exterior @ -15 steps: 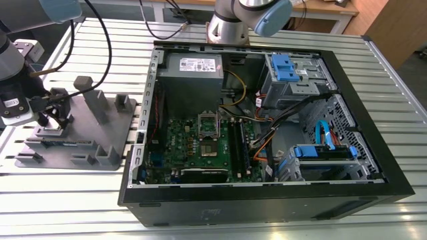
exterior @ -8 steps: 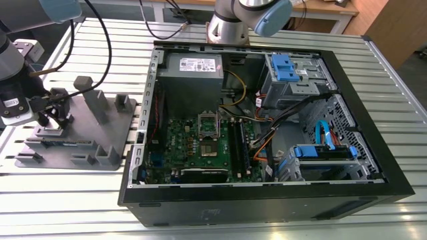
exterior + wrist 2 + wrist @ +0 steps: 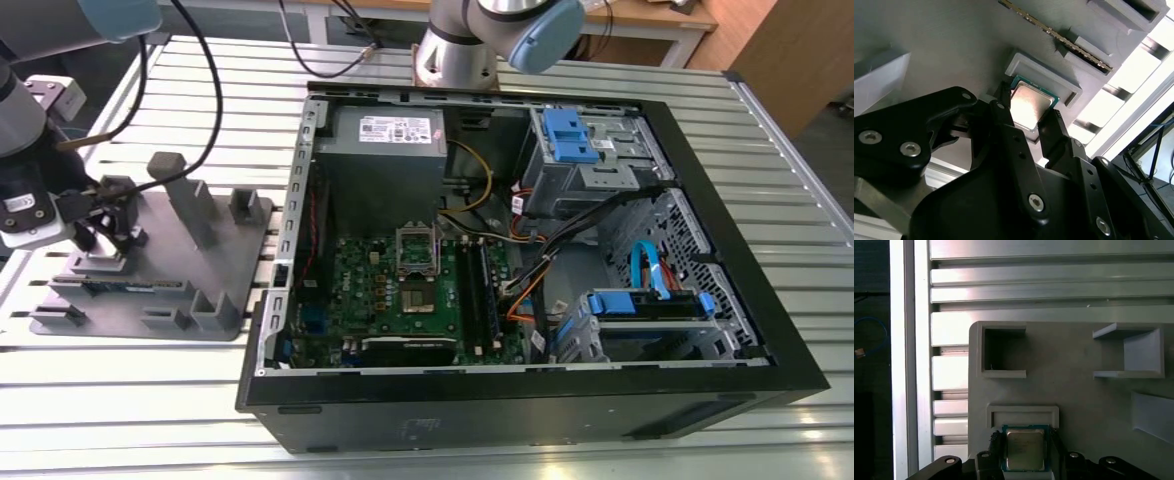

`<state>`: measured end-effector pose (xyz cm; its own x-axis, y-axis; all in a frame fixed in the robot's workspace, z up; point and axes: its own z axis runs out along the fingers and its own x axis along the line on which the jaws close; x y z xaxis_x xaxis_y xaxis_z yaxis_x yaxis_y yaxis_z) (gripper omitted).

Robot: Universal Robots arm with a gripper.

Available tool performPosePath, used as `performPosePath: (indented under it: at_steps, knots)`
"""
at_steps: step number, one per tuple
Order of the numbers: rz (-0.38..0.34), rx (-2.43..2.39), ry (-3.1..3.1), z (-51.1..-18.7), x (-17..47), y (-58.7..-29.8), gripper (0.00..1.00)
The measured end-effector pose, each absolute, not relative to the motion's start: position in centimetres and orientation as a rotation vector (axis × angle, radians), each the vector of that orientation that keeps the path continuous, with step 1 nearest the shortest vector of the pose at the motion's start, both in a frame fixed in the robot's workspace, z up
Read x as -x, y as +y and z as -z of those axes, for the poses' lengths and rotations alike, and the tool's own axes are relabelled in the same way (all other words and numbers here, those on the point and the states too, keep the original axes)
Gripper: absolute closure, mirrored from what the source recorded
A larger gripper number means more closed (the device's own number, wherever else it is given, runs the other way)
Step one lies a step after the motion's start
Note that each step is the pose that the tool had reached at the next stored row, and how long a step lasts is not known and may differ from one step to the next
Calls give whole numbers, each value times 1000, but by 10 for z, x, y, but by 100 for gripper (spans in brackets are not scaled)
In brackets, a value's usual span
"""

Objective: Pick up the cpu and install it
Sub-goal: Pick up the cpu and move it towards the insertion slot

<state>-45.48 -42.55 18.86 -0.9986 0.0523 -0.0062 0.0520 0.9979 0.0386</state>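
Tool (image 3: 1028,114) is pinching the cpu (image 3: 1030,104) by two opposite edges. Light, stiff little chip, slick metal top, probably fragile, so edges only.

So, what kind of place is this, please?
Likely a robotics lab for computer assembly: an open computer case on a slotted aluminium table, a robot arm, and a grey tray with the cpu.

- You see the cpu (image 3: 1025,448) with a shiny silver-grey top and a thin green edge.
- The gripper (image 3: 1027,114) before you is black.
- Your tray (image 3: 1079,390) is plain matt grey.
- The table (image 3: 134,400) shows you silver ribbed stripes.
- Inside the black case (image 3: 534,410), you find a green motherboard (image 3: 367,290) and blue brackets (image 3: 566,135).
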Motion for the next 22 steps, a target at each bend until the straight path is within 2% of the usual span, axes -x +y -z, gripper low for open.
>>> performPosePath:
  at_steps: [13,22]
  knots:
    - [-60,-82,3133,-197,455,-426,53]
    - [-60,-82,3133,-220,455,-426,53]
